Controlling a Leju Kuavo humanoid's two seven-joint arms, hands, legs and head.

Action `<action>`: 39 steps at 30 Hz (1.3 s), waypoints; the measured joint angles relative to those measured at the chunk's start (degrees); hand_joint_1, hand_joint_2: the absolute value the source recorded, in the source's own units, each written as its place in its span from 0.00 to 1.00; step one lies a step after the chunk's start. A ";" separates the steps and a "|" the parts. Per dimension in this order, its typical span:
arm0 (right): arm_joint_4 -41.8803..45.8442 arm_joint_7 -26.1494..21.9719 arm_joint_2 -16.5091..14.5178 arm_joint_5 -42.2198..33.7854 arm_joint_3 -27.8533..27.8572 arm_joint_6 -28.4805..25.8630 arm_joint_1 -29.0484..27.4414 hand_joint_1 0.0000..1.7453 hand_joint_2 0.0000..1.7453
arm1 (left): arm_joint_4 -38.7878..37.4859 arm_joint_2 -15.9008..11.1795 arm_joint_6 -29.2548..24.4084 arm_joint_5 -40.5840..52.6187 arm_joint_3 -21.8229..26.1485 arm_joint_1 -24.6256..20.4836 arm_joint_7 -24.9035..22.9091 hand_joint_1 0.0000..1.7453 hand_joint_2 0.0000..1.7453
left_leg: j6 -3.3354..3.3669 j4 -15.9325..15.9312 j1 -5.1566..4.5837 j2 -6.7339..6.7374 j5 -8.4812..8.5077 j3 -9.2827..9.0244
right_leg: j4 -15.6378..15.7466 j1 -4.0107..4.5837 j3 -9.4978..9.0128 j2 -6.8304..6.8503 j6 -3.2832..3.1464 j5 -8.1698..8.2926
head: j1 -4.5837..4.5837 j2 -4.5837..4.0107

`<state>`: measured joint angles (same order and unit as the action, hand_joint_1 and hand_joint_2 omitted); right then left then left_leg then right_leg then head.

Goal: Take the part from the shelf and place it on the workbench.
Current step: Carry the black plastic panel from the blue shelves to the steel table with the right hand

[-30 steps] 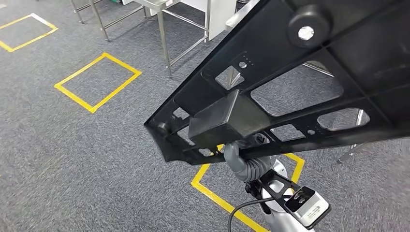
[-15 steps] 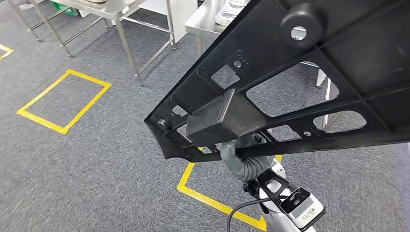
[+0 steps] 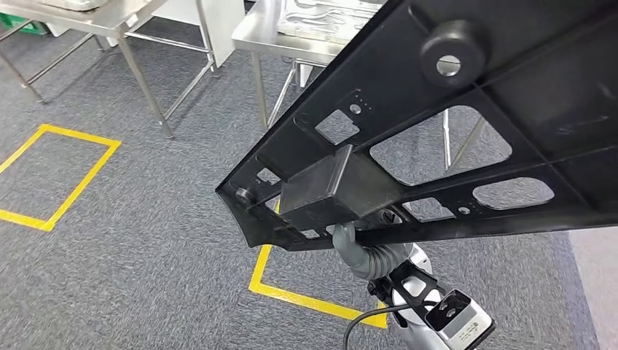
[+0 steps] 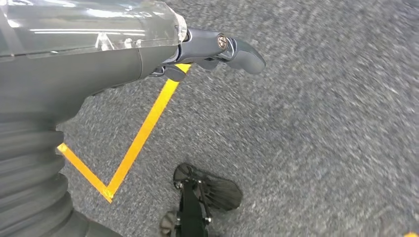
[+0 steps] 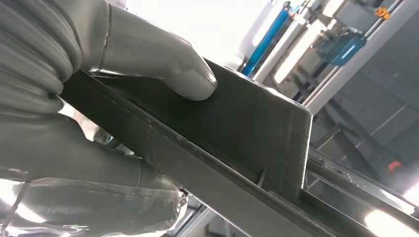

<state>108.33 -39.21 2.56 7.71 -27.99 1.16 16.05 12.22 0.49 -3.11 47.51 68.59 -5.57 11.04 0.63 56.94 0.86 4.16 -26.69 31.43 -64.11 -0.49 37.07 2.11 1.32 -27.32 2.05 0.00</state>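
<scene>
While the right robot hand (image 3: pixel 358 246) grips the large black plastic ribbed panel (image 3: pixel 437 138) aloft above grey carpet (image 3: pixel 131 248) near a steel worktop (image 3: pixel 306 33), the left robot hand (image 4: pixel 207 47) hangs empty, fingers extended, no lettering legible.

My right hand (image 3: pixel 348 240) is pale grey, joined to a ribbed grey cover at the wrist. Behind it my arm is silver, with a black bracket carrying a small silver-and-black camera and a black cable looping away. My left hand (image 4: pixel 212 47) has a smooth grey shell, dark fingers and a small screw.
</scene>
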 joint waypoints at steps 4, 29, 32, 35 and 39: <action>0.21 0.00 0.13 -0.14 0.09 0.40 -0.04 1.00 1.00 | 0.00 0.21 0.22 -0.16 0.00 -0.01 -0.03 0.00 1.00 | -1.15 0.17 -0.52 2.17 -0.65 -0.49 | 6.39 0.84 -3.04 1.50 -1.26 1.75 | 0.01 0.00; -1.30 0.02 0.28 -0.34 1.23 3.78 1.40 1.00 1.00 | -0.02 0.77 1.31 -0.69 0.11 -0.09 -2.25 0.00 1.00 | 0.31 0.51 0.26 -3.14 0.17 0.79 | -7.20 -0.35 3.83 -2.32 0.87 -2.79 | 0.00 0.00; -1.23 0.01 0.28 0.09 1.25 3.47 1.43 1.00 1.00 | -0.02 0.79 2.18 -1.03 0.11 -0.30 -2.28 0.00 1.00 | -0.24 0.61 0.03 -2.89 -0.09 0.56 | 4.21 0.04 -2.29 -1.66 -0.07 1.48 | -0.01 0.00; -1.05 0.00 0.30 0.34 1.31 2.79 1.20 1.00 1.00 | -0.02 0.80 2.93 -1.26 0.11 -0.35 -2.26 0.00 1.00 | -1.27 0.43 -0.13 -2.64 -0.15 0.45 | 6.28 0.36 -3.07 -1.69 -1.05 1.70 | 0.00 0.00; -0.41 0.00 0.30 0.53 1.34 2.32 0.68 1.00 1.00 | -0.01 0.78 3.48 -1.26 0.12 -0.34 -2.06 0.00 1.00 | -2.30 6.49 0.13 -3.38 -3.98 2.94 | 7.20 -0.03 -3.68 -1.94 -2.38 2.08 | 0.00 0.00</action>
<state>107.92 -39.21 2.85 8.24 -26.64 3.48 16.73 12.21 1.26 0.36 46.25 68.71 -5.91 8.98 -1.67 63.43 0.99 0.78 -30.67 34.37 -56.91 -0.52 33.39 0.16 -1.06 -25.23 2.05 0.00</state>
